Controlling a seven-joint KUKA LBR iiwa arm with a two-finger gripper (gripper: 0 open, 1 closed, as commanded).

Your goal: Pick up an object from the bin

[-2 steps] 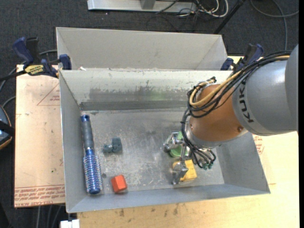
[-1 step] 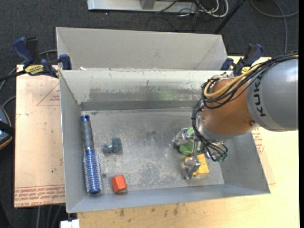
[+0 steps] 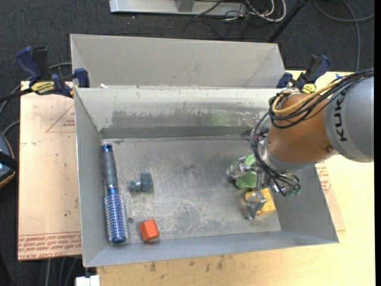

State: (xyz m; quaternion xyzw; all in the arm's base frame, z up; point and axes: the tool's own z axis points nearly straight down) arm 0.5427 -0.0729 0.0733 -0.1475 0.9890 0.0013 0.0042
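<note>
**Robotics laboratory: bin-picking test station**

Item 1: industrial KUKA arm (image 3: 351,124), grey housing with part of the maker's lettering legible, fitted with an orange wrist cover (image 3: 297,139) and a bundle of looped wrist cables (image 3: 297,103). Item 2: grey sheet-metal bin (image 3: 178,61) with sloped walls and a scuffed, scratched bottom. Item 3: unrelated small oddments lying loose in the bin, among them a blue hairbrush (image 3: 113,198), an orange block (image 3: 149,231) and a small grey-blue piece (image 3: 141,183). Item 4: surroundings of dark carpet-like floor (image 3: 36,16), with loose black floor cables (image 3: 262,2) and the flat metal foot of a stand (image 3: 178,3) behind the bin.
</note>
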